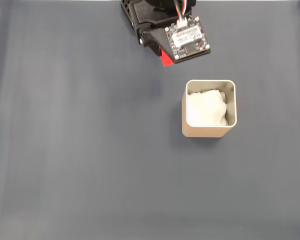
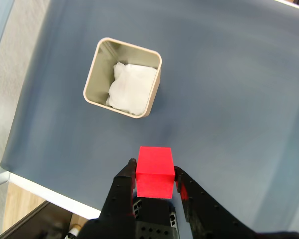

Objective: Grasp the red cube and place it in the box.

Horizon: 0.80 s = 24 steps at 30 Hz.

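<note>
Raised hand grips red cube near box.

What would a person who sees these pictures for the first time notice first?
The bright red cube stands out most: in the wrist view the black hand holds it between its fingers, above the dark grey table. Next comes the beige box with white padding inside, standing open right of centre in the fixed view. There, only a red corner peeks from under the arm's circuit board at the top edge.
</note>
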Motion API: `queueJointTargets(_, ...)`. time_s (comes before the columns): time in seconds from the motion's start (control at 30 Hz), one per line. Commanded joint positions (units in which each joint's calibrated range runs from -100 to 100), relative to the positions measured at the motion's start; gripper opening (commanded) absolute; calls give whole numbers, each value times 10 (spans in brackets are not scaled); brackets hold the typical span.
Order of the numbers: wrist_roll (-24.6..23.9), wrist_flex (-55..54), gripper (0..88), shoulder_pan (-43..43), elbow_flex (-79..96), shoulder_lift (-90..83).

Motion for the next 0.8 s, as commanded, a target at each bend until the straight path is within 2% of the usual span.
queueJointTargets(0.0,1,6,4,-7,-58,10)
queueJointTargets(0.3,-2,-3,5,-39,-144,60)
queueJointTargets(0.77,-17,-122,4,-78,-157,132)
